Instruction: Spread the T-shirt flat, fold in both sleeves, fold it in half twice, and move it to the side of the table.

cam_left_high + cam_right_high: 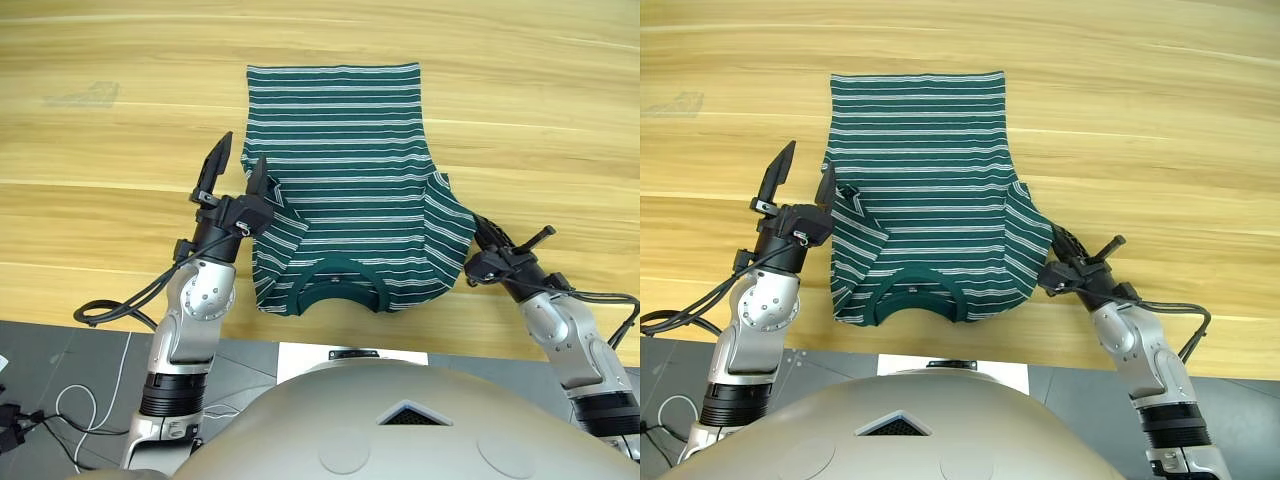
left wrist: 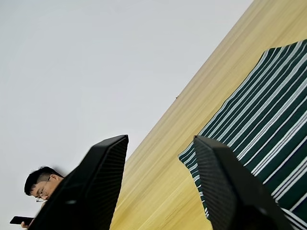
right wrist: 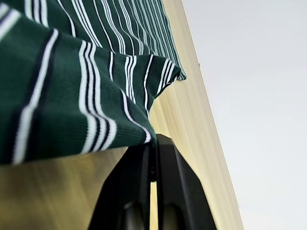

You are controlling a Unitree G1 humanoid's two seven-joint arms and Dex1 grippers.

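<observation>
A dark green T-shirt (image 1: 340, 170) with white stripes lies on the wooden table (image 1: 110, 210), its collar (image 1: 338, 280) toward me and its hem far. Only the left sleeve is folded in over the body. My left gripper (image 1: 243, 152) is open and raised just above the shirt's left edge, with nothing between its fingers (image 2: 225, 187). My right gripper (image 1: 478, 228) sits low at the shirt's right side, where the sleeve bulges. In the right wrist view its fingers (image 3: 139, 187) are pressed together, with the sleeve's edge (image 3: 96, 120) at their tips.
Bare wood surrounds the shirt to the left, right and far side. The table's near edge (image 1: 120, 318) runs just below the collar. A black cable (image 1: 100, 315) loops off my left arm over the table's near edge.
</observation>
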